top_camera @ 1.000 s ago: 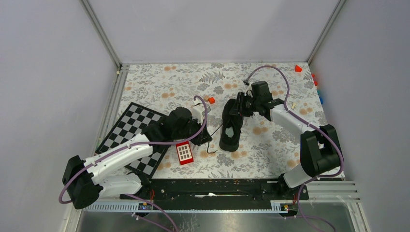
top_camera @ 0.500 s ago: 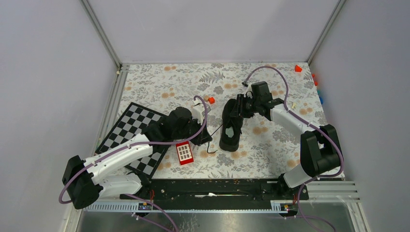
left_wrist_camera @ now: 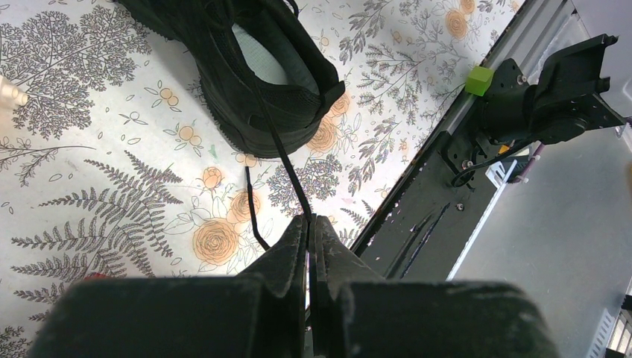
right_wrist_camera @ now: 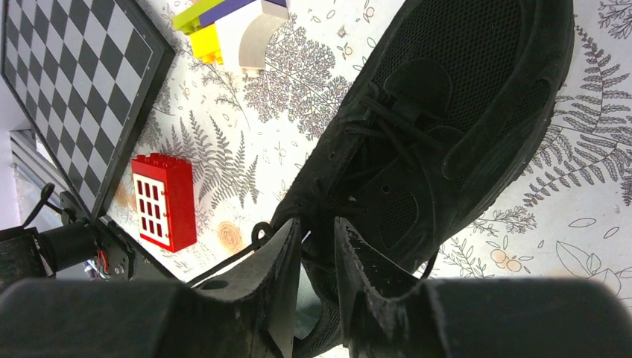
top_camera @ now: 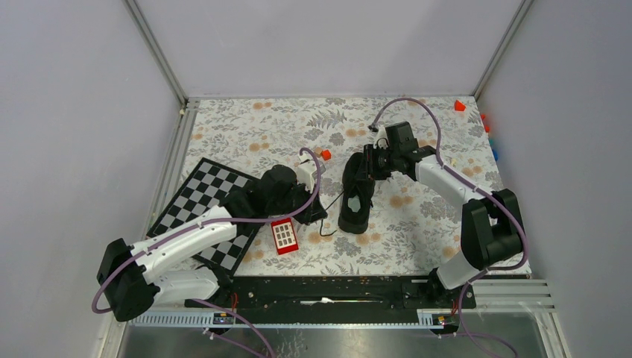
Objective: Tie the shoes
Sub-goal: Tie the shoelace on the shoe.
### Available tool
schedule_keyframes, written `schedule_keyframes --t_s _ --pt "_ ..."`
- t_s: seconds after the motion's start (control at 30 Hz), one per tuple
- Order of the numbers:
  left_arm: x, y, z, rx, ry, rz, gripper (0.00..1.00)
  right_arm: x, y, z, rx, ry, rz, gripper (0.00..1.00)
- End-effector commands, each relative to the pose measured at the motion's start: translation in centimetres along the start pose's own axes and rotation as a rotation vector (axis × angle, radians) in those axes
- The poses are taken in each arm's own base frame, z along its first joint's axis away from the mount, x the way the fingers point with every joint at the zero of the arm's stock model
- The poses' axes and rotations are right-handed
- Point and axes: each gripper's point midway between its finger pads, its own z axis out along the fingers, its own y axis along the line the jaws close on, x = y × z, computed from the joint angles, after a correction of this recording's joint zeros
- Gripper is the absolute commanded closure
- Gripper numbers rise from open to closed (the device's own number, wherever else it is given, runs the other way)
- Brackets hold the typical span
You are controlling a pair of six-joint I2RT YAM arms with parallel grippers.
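Observation:
The black shoe (top_camera: 356, 195) lies in the middle of the floral mat, toe toward the far side. It also shows in the left wrist view (left_wrist_camera: 253, 67) and the right wrist view (right_wrist_camera: 447, 127). My left gripper (top_camera: 313, 210) is to the left of the shoe's heel. In its wrist view the left gripper (left_wrist_camera: 308, 221) is shut on a thin black lace (left_wrist_camera: 277, 142) that runs taut to the shoe. My right gripper (top_camera: 367, 167) is low over the shoe's laced front. In its wrist view the right gripper (right_wrist_camera: 317, 227) has its jaws a little apart, astride the laces (right_wrist_camera: 387, 123).
A chessboard (top_camera: 195, 195) lies at the left under my left arm. A red windowed block (top_camera: 284, 236) sits beside the shoe. A small orange block (top_camera: 326, 154) and stacked coloured blocks (right_wrist_camera: 227, 22) are nearby. More blocks (top_camera: 459, 105) lie at the far right. A black rail (top_camera: 335, 291) runs along the near edge.
My right gripper has shifted slightly to the left and farther over the shoe. The left gripper and the lace have not visibly moved.

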Motion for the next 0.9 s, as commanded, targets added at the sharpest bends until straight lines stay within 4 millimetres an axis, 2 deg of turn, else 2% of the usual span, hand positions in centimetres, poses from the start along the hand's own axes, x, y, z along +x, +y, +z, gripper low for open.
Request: schedule_keyframes --t_s 0.0,0.1,0.23,0.53,0.87 --pt "-1.6 -0.8 0.0 0.022 -0.038 0.019 1.0 0.1 0.6 0.1 -0.017 0.038 -0.04 0.71" --pt "-1.8 -1.0 0.0 0.026 -0.042 0.02 1.0 0.1 0.8 0.3 -0.036 0.049 -0.033 0.8" --pt "-1.7 -0.9 0.0 0.025 -0.041 0.022 1.0 -0.2 1.4 -0.1 -0.052 0.031 -0.032 1.0" --pt "-1.6 -0.8 -0.1 0.022 -0.04 0.024 1.0 -3.5 2.1 -2.0 -0.026 -0.153 -0.063 1.0" --pt "-1.4 -0.7 -0.1 0.019 -0.038 0.024 1.0 -5.3 1.5 -1.7 0.013 -0.236 -0.047 1.0"
